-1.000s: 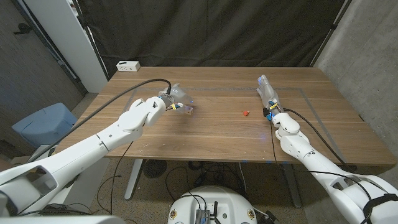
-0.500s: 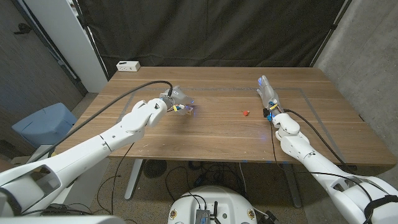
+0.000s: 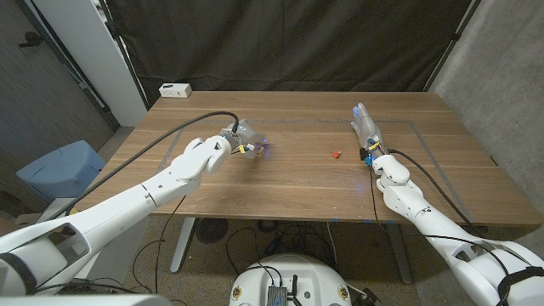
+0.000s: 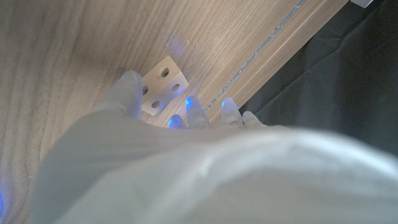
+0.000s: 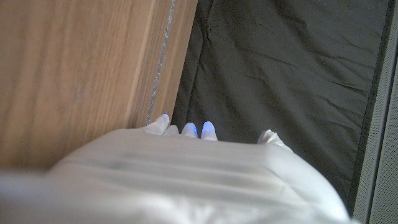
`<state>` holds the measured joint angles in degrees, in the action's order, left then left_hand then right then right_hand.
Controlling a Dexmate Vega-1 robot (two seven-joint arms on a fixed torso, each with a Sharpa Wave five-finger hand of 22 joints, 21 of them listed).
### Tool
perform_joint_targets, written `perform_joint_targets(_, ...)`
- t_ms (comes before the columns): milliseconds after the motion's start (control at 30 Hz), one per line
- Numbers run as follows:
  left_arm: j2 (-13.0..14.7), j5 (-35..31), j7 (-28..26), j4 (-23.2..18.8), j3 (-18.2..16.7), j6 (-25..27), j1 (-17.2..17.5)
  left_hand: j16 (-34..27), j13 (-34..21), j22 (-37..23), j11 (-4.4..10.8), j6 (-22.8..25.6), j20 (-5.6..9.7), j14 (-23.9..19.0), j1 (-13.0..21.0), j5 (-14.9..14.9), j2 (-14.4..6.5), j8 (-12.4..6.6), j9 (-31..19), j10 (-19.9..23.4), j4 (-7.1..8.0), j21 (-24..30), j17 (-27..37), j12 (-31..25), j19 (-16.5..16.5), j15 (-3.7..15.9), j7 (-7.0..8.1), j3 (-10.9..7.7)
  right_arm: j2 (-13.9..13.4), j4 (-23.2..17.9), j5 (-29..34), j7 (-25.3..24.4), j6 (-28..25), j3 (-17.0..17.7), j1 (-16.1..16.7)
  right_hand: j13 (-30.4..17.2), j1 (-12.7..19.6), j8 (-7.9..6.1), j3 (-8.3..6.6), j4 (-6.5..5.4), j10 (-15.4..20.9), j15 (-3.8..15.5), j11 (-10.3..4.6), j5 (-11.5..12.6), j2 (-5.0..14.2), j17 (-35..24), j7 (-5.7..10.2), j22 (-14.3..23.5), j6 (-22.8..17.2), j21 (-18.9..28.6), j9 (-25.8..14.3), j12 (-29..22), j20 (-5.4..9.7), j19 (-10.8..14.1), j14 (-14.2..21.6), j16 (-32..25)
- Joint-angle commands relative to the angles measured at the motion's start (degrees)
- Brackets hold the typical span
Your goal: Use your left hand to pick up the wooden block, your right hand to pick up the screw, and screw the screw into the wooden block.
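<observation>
The wooden block (image 4: 163,85) is a small pale piece with several holes, lying on the table (image 3: 297,183) left of centre; in the head view the block (image 3: 260,150) peeks out just right of my left hand (image 3: 240,137). My left hand (image 4: 155,155) reaches over it, thumb at one side of the block and fingertips (image 4: 188,106) at the other, the block still on the table. The small red screw (image 3: 336,155) lies on the wood right of centre. My right hand (image 3: 365,129) stands a little right of the screw, fingers stretched out and holding nothing.
A white box (image 3: 176,89) sits at the table's far left corner. A blue bin (image 3: 58,168) stands on the floor off the left edge. A thin line (image 3: 408,123) runs along the tabletop near its far and right edges. A dark curtain hangs behind.
My left hand has slid slightly right, closing in over the wooden block. The right hand and the screw have not moved.
</observation>
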<state>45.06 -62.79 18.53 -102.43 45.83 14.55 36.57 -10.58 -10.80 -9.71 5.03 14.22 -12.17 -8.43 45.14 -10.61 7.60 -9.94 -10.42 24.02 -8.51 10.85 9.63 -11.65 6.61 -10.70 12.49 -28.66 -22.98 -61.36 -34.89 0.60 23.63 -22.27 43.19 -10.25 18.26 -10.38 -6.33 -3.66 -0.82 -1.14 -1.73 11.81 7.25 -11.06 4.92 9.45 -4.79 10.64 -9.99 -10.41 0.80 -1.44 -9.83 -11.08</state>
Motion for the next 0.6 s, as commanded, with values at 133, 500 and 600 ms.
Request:
perform_joint_targets(133, -1.2, 0.7, -1.2, 2.2, 1.1, -0.5, -1.3, -0.4, -0.2, -0.3, 0.26, 0.3, -0.16, -1.0, 0.1, -0.3, 0.2, -0.66, 0.0, 1.3, -0.13, 0.1, 0.1, -0.6, -0.4, -0.11, 0.01, 0.43, 0.0, -0.3, 0.0, -0.3, 0.0, 0.1, 0.3, -0.3, -0.4, -0.10, -0.01, 0.34, 0.2, -0.18, 0.18, 0.0, -0.19, -0.1, 0.22, 0.2, 0.3, 0.1, -0.2, -0.5, -0.24, -0.1, -0.2, -0.4)
perform_joint_targets(500, -1.3, 1.2, -1.1, 2.8, 1.8, -0.2, -1.8, -0.7, -0.4, -0.2, 1.45, 3.4, -0.12, -2.9, 0.5, -0.3, -0.1, -1.70, -0.1, 4.8, -0.17, 0.2, 0.1, -1.6, -1.4, 0.83, -0.03, 0.82, 0.0, 0.1, -0.1, -0.2, -0.1, 0.1, 0.1, -0.3, -0.4, -0.10, -0.04, 0.40, 0.2, -0.16, 0.20, 0.0, -0.18, -0.1, 0.26, 0.2, 0.4, 0.1, -0.2, -0.5, -0.25, -0.1, -0.2, -0.4)
perform_joint_targets(600, -1.4, 1.2, -1.0, 3.0, 1.9, 0.2, -1.9, -0.8, -0.4, -0.2, 1.60, 4.6, -0.09, -3.6, 0.7, -0.3, -0.2, -1.98, -0.1, 6.2, -0.22, 0.3, 0.1, -2.0, -1.8, 1.04, -0.07, 0.91, 0.2, 0.5, -0.1, 0.0, 0.0, 0.1, -0.2, -0.3, -0.4, -0.11, -0.05, 0.41, 0.2, -0.19, 0.20, 0.0, -0.19, -0.1, 0.27, 0.2, 0.4, 0.1, -0.2, -0.5, -0.25, -0.1, -0.2, -0.4)
